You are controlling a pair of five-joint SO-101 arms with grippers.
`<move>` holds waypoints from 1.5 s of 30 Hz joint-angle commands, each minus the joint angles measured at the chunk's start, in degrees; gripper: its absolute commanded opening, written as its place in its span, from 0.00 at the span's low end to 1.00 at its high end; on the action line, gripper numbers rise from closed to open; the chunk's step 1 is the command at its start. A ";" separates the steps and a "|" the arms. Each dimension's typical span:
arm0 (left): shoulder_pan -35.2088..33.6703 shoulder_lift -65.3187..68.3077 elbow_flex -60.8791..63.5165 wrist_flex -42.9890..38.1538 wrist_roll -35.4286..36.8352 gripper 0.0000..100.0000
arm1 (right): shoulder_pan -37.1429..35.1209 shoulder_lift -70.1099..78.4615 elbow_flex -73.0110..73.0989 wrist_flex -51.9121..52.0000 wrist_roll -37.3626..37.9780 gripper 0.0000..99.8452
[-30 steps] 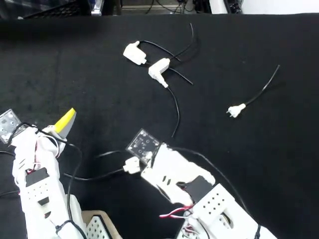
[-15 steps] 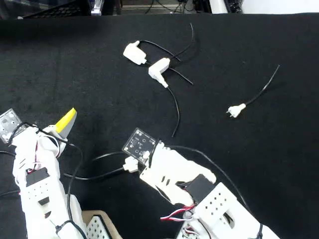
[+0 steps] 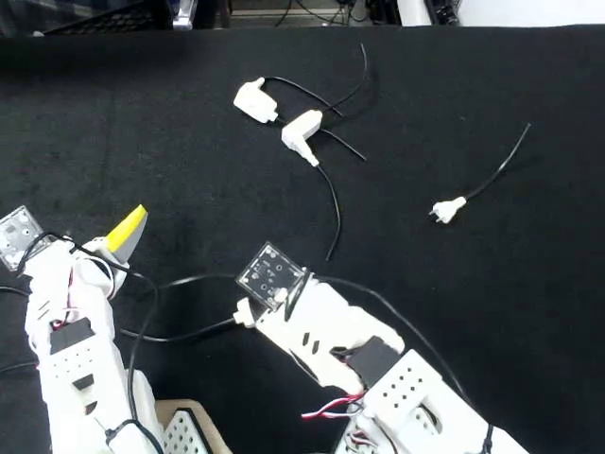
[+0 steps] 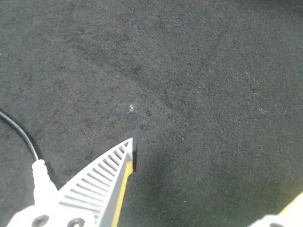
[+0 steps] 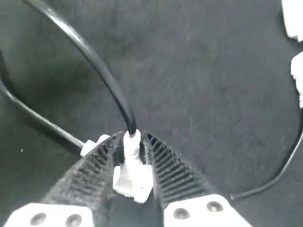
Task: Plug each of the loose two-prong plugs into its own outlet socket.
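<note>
Covering the whole work area is a black felt-like surface (image 3: 492,312); past its far edge, dark equipment and loose cables (image 3: 312,11) of the room.

Right hand (image 5: 133,140): fingers closed down to a narrow gap, clamped on a white plug body (image 5: 132,176); its black cord (image 5: 93,56) leaves between the fingertips and curves ahead of the hand; a second thin black lead (image 5: 42,120) passes just beside one finger.

Left hand (image 3: 123,233): fingers parted wide, nothing between them; a white connector with a black cord partly under the ribbed finger's base; well apart from the right hand, on that hand's left.

Ahead of the right hand, well apart: two white connector bodies, one rounded (image 3: 253,99), one angled (image 3: 302,130), near each other, each with a black lead; plug or socket, cannot tell. A black cord (image 3: 334,203) runs from the angled body back towards the right hand and lies between the two.

Off to the right hand's right, well apart: small two-prong plug (image 3: 447,210) with a short black lead, lying loose.
</note>
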 commanded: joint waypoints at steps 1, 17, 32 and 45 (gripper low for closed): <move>0.66 -0.53 -1.45 -1.23 -0.35 0.52 | -0.26 0.04 1.27 -5.80 -0.44 0.01; 6.73 -0.53 -1.10 -1.23 -4.66 0.52 | 9.67 -0.48 -4.88 -18.20 -0.35 0.01; 35.38 -0.62 5.49 -11.96 -15.30 0.52 | 10.29 -0.13 -17.36 -18.29 -8.53 0.01; 41.19 -0.62 6.64 -27.08 -8.88 0.52 | 9.32 -0.57 -4.18 -28.66 -11.78 0.01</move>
